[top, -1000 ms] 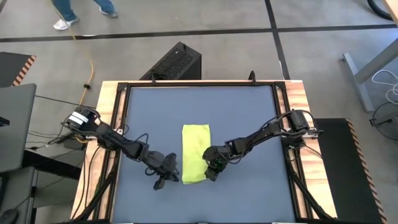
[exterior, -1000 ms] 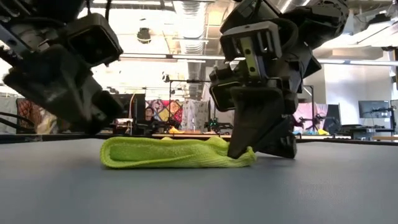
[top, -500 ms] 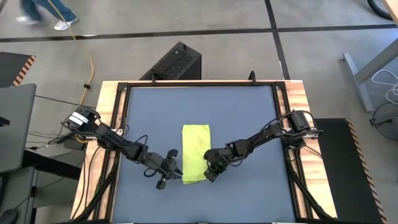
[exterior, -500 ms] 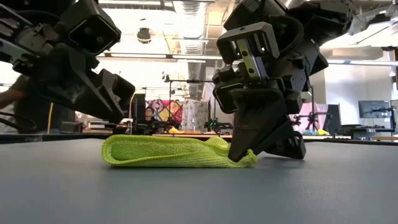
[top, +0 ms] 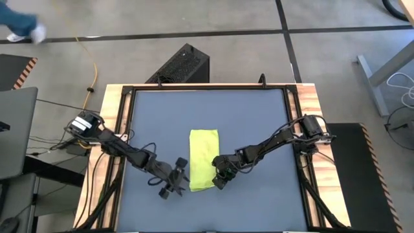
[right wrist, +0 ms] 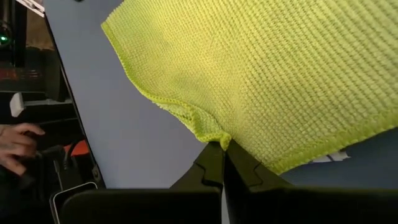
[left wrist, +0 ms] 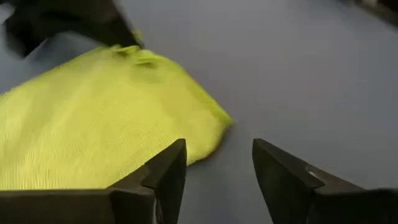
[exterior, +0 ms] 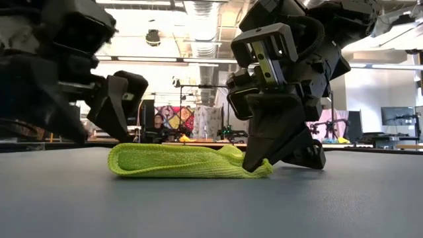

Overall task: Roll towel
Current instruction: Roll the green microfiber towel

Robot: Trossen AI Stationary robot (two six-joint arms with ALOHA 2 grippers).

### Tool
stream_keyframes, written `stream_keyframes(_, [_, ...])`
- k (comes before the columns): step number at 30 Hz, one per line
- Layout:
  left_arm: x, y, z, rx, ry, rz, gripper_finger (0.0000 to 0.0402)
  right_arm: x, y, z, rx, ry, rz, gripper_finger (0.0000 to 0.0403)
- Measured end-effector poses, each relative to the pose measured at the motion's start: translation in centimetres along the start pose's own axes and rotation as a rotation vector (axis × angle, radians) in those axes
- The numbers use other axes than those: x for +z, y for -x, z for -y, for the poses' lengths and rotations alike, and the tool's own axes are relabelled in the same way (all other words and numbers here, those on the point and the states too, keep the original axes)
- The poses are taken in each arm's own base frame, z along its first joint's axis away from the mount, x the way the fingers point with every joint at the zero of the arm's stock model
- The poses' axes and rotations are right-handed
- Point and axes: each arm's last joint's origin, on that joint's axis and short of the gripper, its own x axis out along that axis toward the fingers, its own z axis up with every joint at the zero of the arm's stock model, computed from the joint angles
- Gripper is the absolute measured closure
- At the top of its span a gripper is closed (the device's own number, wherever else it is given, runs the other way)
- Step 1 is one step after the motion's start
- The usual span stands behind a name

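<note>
Lime terry cloth, the towel (top: 203,159) lies folded in a long strip mid-tabletop (top: 259,116) from above, the left end effector (top: 173,184) just beside its near corner, the right end effector (top: 220,175) on the opposite edge. Level view: soft, limp, light; best taken by its corners. Left wrist: fingers (left wrist: 163,175) spread, empty. Right wrist: fingers (right wrist: 214,163) pinched on the hem. No writing legible.

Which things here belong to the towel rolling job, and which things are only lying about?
Belonging to the job:
- towel, folded, on the table
- right gripper, jaws shut on the towel's near corner
- left gripper, jaws open beside the towel's near edge

Only lying about:
- black box on the floor behind the table
- yellow cable on the floor
</note>
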Motion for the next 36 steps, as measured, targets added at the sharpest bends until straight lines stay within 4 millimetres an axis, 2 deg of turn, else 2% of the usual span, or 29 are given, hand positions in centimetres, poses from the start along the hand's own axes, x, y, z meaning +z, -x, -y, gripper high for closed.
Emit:
stream_keyframes(3, [0.7,-1.2,0.0,0.039,-0.092,-0.076,0.0227,0.0,0.0,0.0,0.001,0.001,0.0,0.0385])
stream_keyframes(7, [0.9,-3.6,0.0,0.019,-0.101,-0.125,0.0227,0.0,0.0,-0.1,0.005,0.002,0.004,0.0385])
stream_keyframes(12, [1.1,-4.7,0.0,0.012,-0.058,-0.144,0.024,-0.1,-0.1,-0.2,0.01,0.005,0.002,0.0385])
stream_keyframes(15, [1.2,-4.7,0.1,0.027,-0.058,-0.145,0.0274,-0.3,-0.1,-0.3,0.009,0.007,-0.001,0.0385])
stream_keyframes(20, [1.3,-4.6,0.3,0.065,-0.05,-0.151,0.0375,-0.4,-0.1,-0.3,0.008,0.006,0.0,0.0385])
stream_keyframes(22, [1.3,-4.6,0.2,0.073,-0.028,-0.152,0.0392,-0.4,-0.1,-0.3,0.008,0.005,-0.001,0.0384])
stream_keyframes(26, [1.1,-4.6,-0.2,0.066,0.123,-0.151,0.0399,-0.4,-0.1,-0.3,0.008,0.005,-0.001,0.038])
stream_keyframes(30, [0.4,-4.5,-0.9,-0.026,0.308,-0.171,0.0401,-0.4,-0.1,-0.3,0.008,-0.003,-0.002,0.038])
stream_keyframes(33, [-0.3,-4.4,-1.5,-0.082,0.428,-0.184,0.0401,-0.4,-0.1,-0.3,0.008,-0.05,-0.003,0.0379])
stream_keyframes(36, [-1.3,-4.1,-2.2,-0.114,0.623,-0.173,0.0401,-0.5,-0.2,-0.4,0.009,-0.129,-0.006,0.0379])
